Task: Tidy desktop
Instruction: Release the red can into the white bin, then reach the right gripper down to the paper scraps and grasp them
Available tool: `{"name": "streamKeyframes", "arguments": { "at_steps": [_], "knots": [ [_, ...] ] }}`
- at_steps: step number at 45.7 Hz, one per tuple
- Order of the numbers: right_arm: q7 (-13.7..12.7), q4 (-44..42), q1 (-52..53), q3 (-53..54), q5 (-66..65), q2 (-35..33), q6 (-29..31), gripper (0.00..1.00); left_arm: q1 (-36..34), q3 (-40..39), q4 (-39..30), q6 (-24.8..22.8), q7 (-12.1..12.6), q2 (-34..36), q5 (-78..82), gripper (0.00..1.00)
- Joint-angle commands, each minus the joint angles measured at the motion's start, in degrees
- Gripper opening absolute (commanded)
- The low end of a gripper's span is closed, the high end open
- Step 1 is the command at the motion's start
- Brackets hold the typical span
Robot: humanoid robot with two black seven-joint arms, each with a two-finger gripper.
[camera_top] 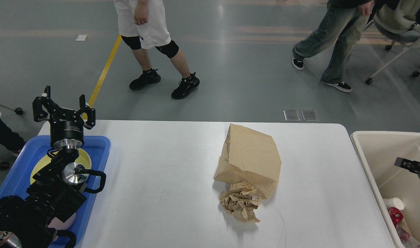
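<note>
The white desktop [161,165] holds a brown paper bag [251,158] lying on its side right of centre. A crumpled brown paper ball [240,205] lies at the bag's near edge. My left gripper [62,106] is open and empty, pointing forward above the far end of the blue tray [101,148] at the table's left. My right gripper [411,165] shows only at the right edge, over the cream bin [368,168]. Just one black finger of it is visible.
A yellow plate [87,156] and a pink item [68,220] lie in the blue tray, partly hidden by my left arm. The bin holds a white cup [396,204], a red crushed item [396,215] and clear plastic [408,237]. People walk on the floor beyond the table.
</note>
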Motion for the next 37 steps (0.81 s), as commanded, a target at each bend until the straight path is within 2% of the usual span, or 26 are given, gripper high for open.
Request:
{"name": "streamKeyframes", "arguments": {
  "at_steps": [1, 7, 10, 14, 22, 26, 31, 37],
  "knots": [
    [-0.1, 7.9, 11.9, -5.5, -0.2, 1.9, 0.2, 1.00, 0.0, 0.0, 0.0, 0.0, 0.0, 0.0, 0.0, 0.96],
    [0.0, 17.4, 25.6, -15.1, -0.1, 7.4, 2.5, 1.00, 0.0, 0.0, 0.0, 0.0, 0.0, 0.0, 0.0, 0.96],
    [0.0, 21.6, 31.4, -17.0, 0.0, 10.1, 5.5, 1.00, 0.0, 0.0, 0.0, 0.0, 0.0, 0.0, 0.0, 0.96],
    [0.1, 27.0, 37.8, -17.5, 0.0, 12.3, 13.2, 1.00, 0.0, 0.0, 0.0, 0.0, 0.0, 0.0, 0.0, 0.96],
    [0.3, 34.3, 50.9, -16.7, 0.1, 14.9, 33.7, 1.00, 0.0, 0.0, 0.0, 0.1, 0.0, 0.0, 0.0, 0.96],
    [0.5, 37.6, 56.2, -16.2, 0.2, 17.0, 40.5, 1.00, 0.0, 0.0, 0.0, 0.0, 0.0, 0.0, 0.0, 0.96],
    [0.5, 42.1, 58.7, -13.6, 0.1, 18.4, 45.0, 1.00, 0.0, 0.0, 0.1, 0.0, 0.0, 0.0, 0.0, 0.96],
    [0.4, 44.3, 54.6, -8.1, 0.2, 18.4, 44.7, 1.00, 0.0, 0.0, 0.0, 0.0, 0.0, 0.0, 0.0, 0.96]
  ]
}}
